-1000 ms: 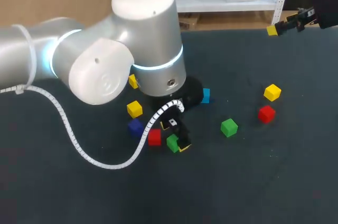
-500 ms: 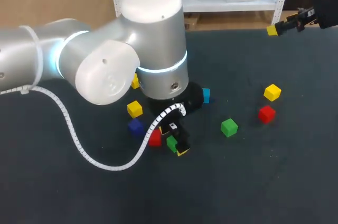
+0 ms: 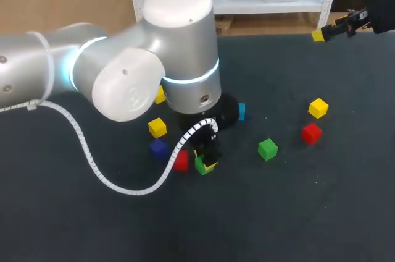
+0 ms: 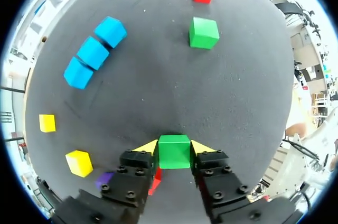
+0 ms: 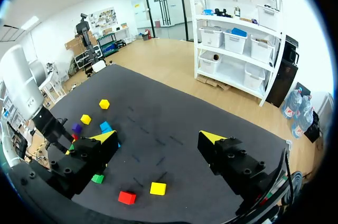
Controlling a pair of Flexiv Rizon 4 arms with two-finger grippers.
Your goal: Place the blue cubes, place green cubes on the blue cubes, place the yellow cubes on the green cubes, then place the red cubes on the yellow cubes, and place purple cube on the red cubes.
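Note:
My left gripper (image 4: 174,149) (image 3: 204,162) is down on the table, shut on a green cube (image 4: 174,151) (image 3: 200,165), its yellow tips touching two opposite sides. Ahead of it three blue cubes (image 4: 93,52) lie in a touching row; the head view shows only one end of the row (image 3: 241,112) past the arm. A second green cube (image 3: 267,149) (image 4: 204,33) sits further right. A red cube (image 3: 180,160) and the purple cube (image 3: 158,148) lie just left of the gripper. My right gripper (image 5: 158,139) (image 3: 333,29) hangs open and empty above the table's far right.
Right of the middle lie a yellow cube (image 3: 318,107) and a red cube (image 3: 311,133). Two more yellow cubes (image 3: 157,127) (image 3: 159,95) sit left of the gripper, close under my left arm's big wrist housing (image 3: 179,52). A white cable (image 3: 92,169) loops over the table.
The left gripper's fingers have come together onto the green cube, and the left wrist has shifted a little to the right. The right arm has not moved.

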